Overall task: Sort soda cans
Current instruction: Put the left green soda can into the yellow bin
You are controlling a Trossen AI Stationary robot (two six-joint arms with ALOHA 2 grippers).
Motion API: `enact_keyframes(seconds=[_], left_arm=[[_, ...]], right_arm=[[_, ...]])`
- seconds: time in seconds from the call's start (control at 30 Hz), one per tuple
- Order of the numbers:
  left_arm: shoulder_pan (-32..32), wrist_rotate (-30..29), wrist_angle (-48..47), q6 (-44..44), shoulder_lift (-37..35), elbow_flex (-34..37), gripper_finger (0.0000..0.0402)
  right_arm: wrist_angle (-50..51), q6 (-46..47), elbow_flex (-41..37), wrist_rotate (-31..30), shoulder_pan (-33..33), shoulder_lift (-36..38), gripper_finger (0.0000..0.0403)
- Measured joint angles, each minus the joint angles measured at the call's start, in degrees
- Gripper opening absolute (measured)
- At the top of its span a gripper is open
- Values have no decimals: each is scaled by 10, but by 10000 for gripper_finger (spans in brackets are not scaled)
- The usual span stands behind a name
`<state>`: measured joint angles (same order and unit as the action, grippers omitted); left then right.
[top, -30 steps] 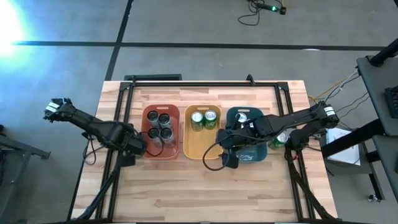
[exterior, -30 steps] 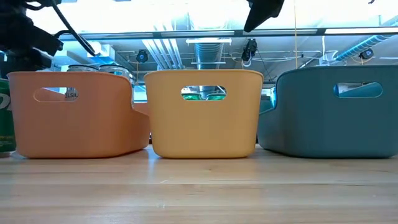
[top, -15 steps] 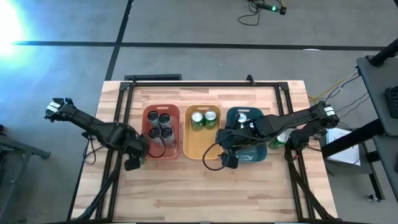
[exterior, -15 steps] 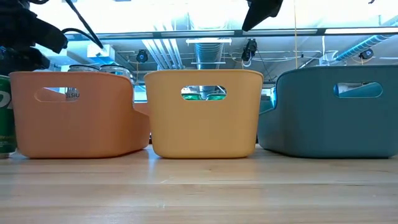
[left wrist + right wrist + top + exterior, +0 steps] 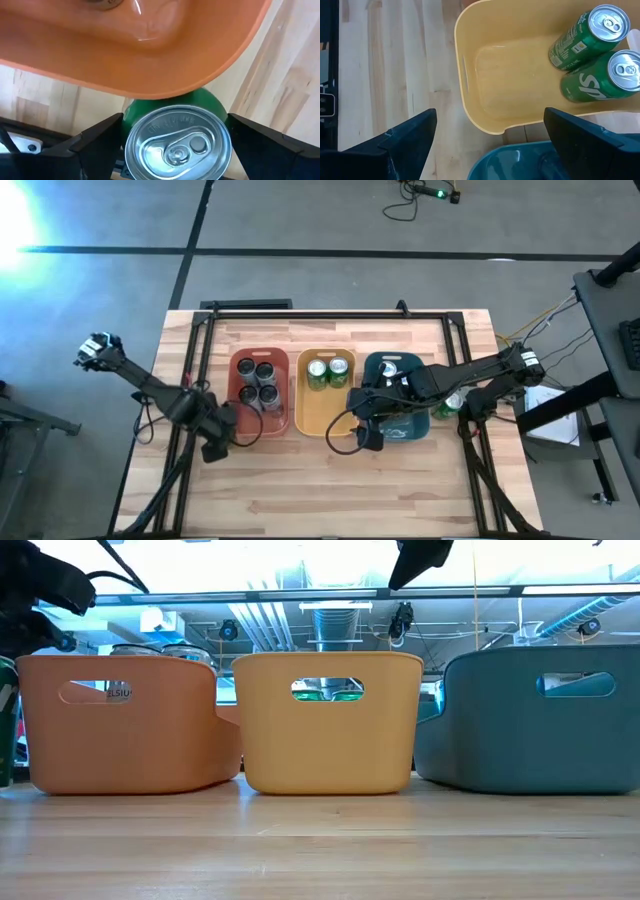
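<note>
Left gripper (image 5: 175, 145) straddles green can (image 5: 176, 135) — beside red bin (image 5: 150, 55).

The green soda can (image 5: 592, 82) standing in the yellow plastic bin (image 5: 520, 85) shows a big white "S". Its other words are too small to read.

A robotics lab or industrial workshop: bare grey concrete floor (image 5: 330, 230) marked with dark tape lines, loose cables (image 5: 405, 202), a wooden workbench (image 5: 330, 480) on a black metal frame, exposed ceiling ducts (image 5: 335, 618) beyond.
</note>
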<state>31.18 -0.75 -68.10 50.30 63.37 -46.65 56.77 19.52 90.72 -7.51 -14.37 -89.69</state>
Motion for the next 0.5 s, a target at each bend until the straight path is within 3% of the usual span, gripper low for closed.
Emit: enact_keyframes(seconds=[0.3,0.5], left_arm=[[17,-1,37,50,20,18,332],[18,15,39,66,33,23,301]], right_arm=[[1,-2,0,4,0,0,364],[7,-13,0,5,0,0,364]])
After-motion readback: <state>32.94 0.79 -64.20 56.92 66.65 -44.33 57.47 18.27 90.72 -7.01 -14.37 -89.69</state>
